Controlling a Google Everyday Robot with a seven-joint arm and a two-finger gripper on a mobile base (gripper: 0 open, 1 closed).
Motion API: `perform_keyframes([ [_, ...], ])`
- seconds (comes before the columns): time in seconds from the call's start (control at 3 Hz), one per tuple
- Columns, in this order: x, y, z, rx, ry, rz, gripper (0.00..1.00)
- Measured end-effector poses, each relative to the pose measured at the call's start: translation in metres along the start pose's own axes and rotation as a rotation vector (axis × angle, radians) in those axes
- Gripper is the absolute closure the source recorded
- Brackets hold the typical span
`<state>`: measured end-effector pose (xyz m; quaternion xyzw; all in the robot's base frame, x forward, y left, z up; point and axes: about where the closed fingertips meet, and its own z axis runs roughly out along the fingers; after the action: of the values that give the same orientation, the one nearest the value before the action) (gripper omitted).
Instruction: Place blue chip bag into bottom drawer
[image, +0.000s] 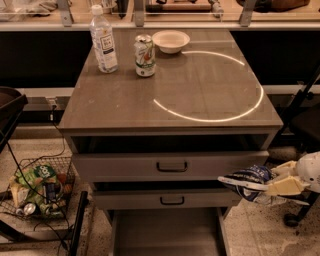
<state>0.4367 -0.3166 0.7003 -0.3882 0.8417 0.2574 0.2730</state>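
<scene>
The blue chip bag (250, 182) is crumpled dark-blue foil with white markings. It hangs in the air at the cabinet's lower right, beside the two grey drawer fronts. My gripper (272, 184) comes in from the right edge with its cream fingers shut on the bag. The bottom drawer (167, 232) is pulled out at the base of the cabinet, a flat grey-brown tray, empty where it shows. The bag is to the right of the drawer and above it, not over it.
On the cabinet top (200, 95) stand a water bottle (104, 40), a soda can (145, 56) and a white bowl (171, 41). A wire basket (35, 192) of snack packets sits on the floor at the left. A black chair base (297, 215) is at the right.
</scene>
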Motion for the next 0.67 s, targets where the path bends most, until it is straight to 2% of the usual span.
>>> perform_keyframes([
  [0.33, 0.045, 0.001, 0.033, -0.069, 0.020, 0.017, 1.00],
  [0.67, 0.107, 0.014, 0.052, -0.099, 0.027, 0.025, 1.00],
])
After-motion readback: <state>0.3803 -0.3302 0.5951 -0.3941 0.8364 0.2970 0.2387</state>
